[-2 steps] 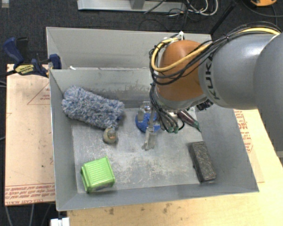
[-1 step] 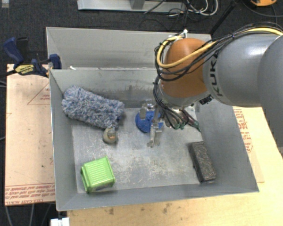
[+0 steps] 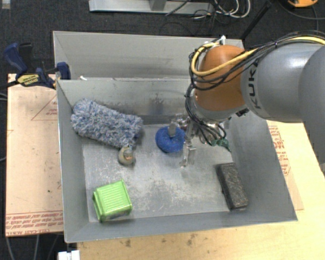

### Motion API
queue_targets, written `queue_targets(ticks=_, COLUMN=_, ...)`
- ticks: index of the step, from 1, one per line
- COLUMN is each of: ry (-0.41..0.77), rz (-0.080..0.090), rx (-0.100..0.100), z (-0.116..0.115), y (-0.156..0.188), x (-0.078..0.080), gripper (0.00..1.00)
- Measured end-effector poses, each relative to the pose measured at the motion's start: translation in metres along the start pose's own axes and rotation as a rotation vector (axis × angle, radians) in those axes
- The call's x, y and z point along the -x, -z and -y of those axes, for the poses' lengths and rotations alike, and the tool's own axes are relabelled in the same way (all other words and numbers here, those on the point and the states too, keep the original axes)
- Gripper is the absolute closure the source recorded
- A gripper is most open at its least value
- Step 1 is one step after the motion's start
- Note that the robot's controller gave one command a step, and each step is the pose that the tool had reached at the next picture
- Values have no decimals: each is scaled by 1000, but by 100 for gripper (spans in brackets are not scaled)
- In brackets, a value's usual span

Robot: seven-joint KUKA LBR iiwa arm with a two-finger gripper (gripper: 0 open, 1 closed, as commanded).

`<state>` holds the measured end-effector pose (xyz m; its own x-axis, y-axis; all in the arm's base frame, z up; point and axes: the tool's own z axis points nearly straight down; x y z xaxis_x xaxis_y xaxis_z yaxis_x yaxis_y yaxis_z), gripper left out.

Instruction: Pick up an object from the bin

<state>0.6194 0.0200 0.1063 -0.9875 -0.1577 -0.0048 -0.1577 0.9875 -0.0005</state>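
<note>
The blue round lump [image 3: 166,141] was seen lying mid-bin on the floor, not lifted. The gripper [image 3: 181,144] was found low at its right edge, jaws spread, nothing clamped. Closing and lifting were judged not yet done.

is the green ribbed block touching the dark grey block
No, the green ribbed block sits in the bin's front left corner, and the dark grey block lies well apart by the right wall.
</note>
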Motion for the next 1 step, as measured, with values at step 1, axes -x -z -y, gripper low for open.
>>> queue_targets(ticks=1, ry=-109, rz=3, rx=2, z=3, y=-25, x=8, gripper=100)
